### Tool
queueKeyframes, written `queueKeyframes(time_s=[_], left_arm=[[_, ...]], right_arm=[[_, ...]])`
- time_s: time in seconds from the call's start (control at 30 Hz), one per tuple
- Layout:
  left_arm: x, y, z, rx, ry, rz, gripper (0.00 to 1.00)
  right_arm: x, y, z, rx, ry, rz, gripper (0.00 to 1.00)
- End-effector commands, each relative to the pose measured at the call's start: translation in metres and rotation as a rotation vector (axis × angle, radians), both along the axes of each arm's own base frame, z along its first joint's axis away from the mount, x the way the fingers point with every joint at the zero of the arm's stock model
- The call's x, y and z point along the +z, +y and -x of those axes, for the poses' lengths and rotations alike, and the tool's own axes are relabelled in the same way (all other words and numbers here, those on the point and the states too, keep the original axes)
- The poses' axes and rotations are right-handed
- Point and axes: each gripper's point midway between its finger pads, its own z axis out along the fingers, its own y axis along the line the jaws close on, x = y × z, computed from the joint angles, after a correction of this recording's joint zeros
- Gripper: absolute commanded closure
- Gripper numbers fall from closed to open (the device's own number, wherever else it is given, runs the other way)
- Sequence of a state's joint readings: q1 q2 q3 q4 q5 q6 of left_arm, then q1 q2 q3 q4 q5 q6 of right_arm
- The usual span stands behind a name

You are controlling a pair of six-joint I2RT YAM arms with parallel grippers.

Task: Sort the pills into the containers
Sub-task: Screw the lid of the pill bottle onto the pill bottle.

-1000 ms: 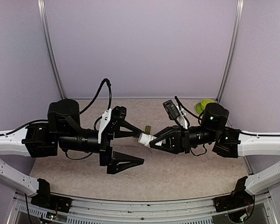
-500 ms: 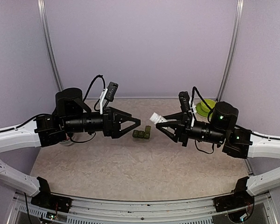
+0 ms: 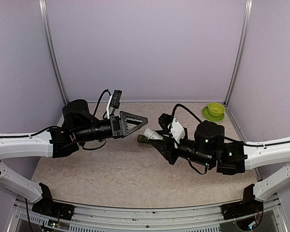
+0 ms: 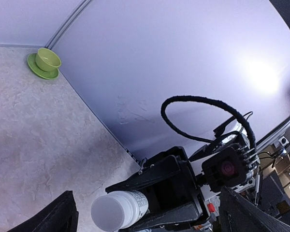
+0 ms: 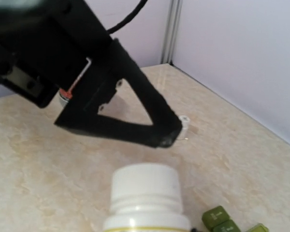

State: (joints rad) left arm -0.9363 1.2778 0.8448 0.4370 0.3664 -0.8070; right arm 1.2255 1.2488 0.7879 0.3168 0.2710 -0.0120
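Now right fingers (image 3: 162, 144) have lowered the bottle (image 3: 152, 135) toward the containers (image 3: 142, 139).

Pale lilac walls (image 3: 145, 48) rise behind and to either side of the left claw (image 3: 144, 122), with grey metal posts (image 3: 52, 58) in the corners. Beneath it spreads a beige mottled tabletop (image 3: 135, 179), evenly lit.

From above, the white pill bottle (image 3: 152, 134) and right gripper (image 3: 160, 140) hide most of the dark green containers (image 3: 142, 139).
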Motion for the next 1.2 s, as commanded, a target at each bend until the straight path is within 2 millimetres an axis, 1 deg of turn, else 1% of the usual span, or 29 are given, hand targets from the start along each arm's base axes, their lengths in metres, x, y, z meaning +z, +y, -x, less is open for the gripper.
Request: queueKeyframes(time_s=[0.0, 0.13, 0.23, 0.33, 0.67, 0.87, 1.17], left_arm=[[0.001, -0.002, -0.004, 0.000, 0.034, 0.050, 0.01], [-0.004, -0.003, -0.003, -0.006, 0.041, 0.050, 0.01], [-0.005, -0.003, -0.002, -0.011, 0.039, 0.052, 0.01], [-0.004, -0.005, 0.000, -0.024, 0.032, 0.061, 0.01], [0.001, -0.008, 0.008, -0.065, 0.014, 0.079, 0.01], [0.007, -0.007, 0.012, -0.086, 0.002, 0.107, 0.01], [0.021, -0.001, 0.014, -0.072, -0.035, 0.134, 0.01]], right_arm=[[0.027, -0.001, -0.005, -0.066, -0.074, -0.056, 0.75], [0.031, -0.001, -0.006, -0.078, -0.084, -0.073, 0.75], [0.030, 0.001, -0.009, -0.088, -0.087, -0.065, 0.75], [0.027, 0.006, -0.009, -0.081, -0.085, -0.053, 0.75], [0.022, 0.014, -0.011, -0.076, -0.088, -0.047, 0.75], [0.013, 0.024, -0.011, -0.054, -0.079, -0.022, 0.75], [-0.002, 0.040, -0.005, 0.001, -0.059, 0.013, 0.75]])
